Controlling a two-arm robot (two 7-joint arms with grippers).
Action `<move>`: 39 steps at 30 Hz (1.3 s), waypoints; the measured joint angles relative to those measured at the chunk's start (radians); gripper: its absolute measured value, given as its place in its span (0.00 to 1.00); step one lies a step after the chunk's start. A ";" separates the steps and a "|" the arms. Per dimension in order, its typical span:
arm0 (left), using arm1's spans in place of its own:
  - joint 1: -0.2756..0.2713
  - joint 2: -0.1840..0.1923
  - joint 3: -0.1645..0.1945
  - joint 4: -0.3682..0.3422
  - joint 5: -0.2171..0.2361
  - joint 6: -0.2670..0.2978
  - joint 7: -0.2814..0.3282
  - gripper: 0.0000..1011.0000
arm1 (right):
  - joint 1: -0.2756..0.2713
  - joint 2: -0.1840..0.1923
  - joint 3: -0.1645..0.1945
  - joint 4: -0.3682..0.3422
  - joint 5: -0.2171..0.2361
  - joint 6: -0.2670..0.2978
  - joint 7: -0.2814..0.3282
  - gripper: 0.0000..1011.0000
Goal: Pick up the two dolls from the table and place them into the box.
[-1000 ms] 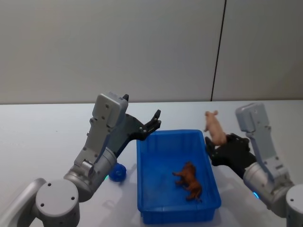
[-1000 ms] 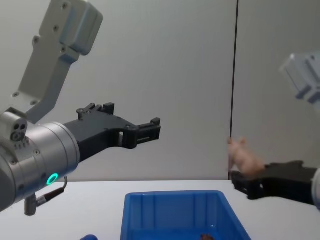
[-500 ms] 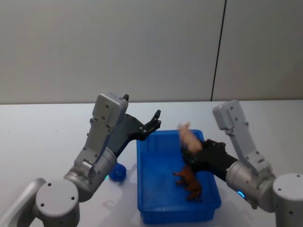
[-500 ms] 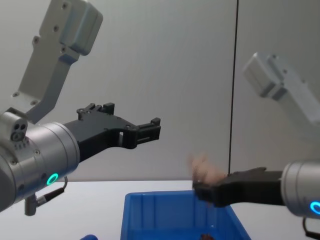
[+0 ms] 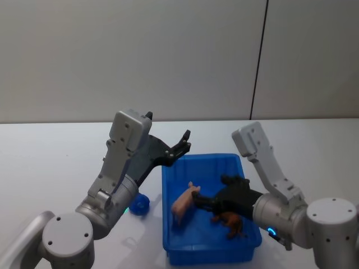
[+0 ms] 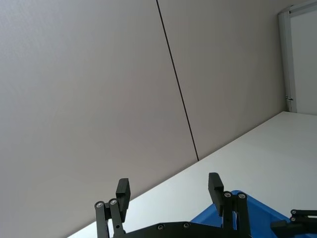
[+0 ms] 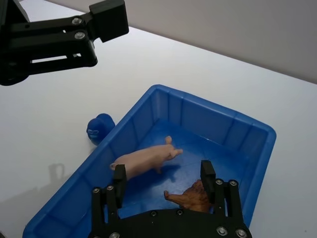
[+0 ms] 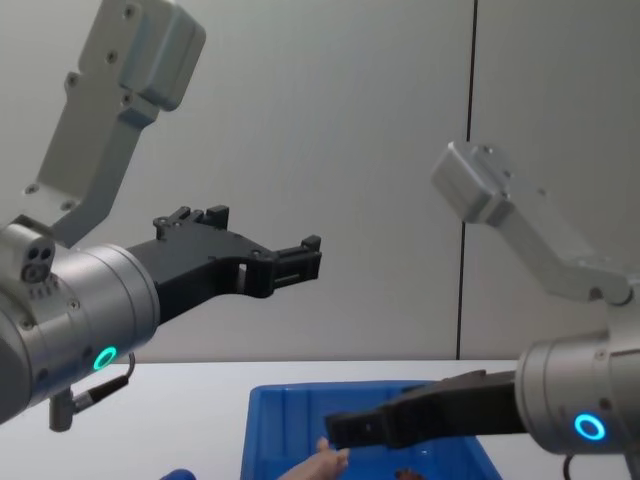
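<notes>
Dolls, both of them, are inside the walls of the blue box [image 5: 206,158], which stands on the white table [image 5: 56,151]. The peach-pink doll [image 7: 143,158] is over the left half of the floor. Its long axis runs on a diagonal, from near the left wall toward the box's middle. Its head is at the end toward the middle; I cannot tell whether the doll rests on the floor or hangs just above it. The reddish-brown doll [image 5: 230,221] lies closer to the right wall, partly hidden behind my right gripper [image 7: 163,171] in the wrist view.

That right gripper reaches in over the box, its tips just beside the pink doll — fingers [image 7: 208,173] spread wide, with nothing pinched between them.

My left gripper [image 5: 184,143] hangs in the air above the box's far left corner, also spread and empty.

A small blue rounded thing [image 7: 99,128] sits on the table just outside the left wall. It carries a pale mark — too small to read. I can make out no other writing.
</notes>
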 joint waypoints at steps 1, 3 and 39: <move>0.000 0.000 0.000 0.000 0.000 0.000 0.000 0.99 | 0.001 -0.001 -0.001 0.002 0.000 0.003 0.003 0.91; 0.000 0.000 0.000 0.000 0.000 0.000 0.000 0.99 | 0.004 -0.002 -0.002 0.004 -0.001 0.009 0.006 0.97; 0.004 0.006 -0.004 -0.004 -0.007 0.012 -0.003 0.99 | -0.104 0.114 0.131 -0.128 0.120 -0.116 -0.236 0.99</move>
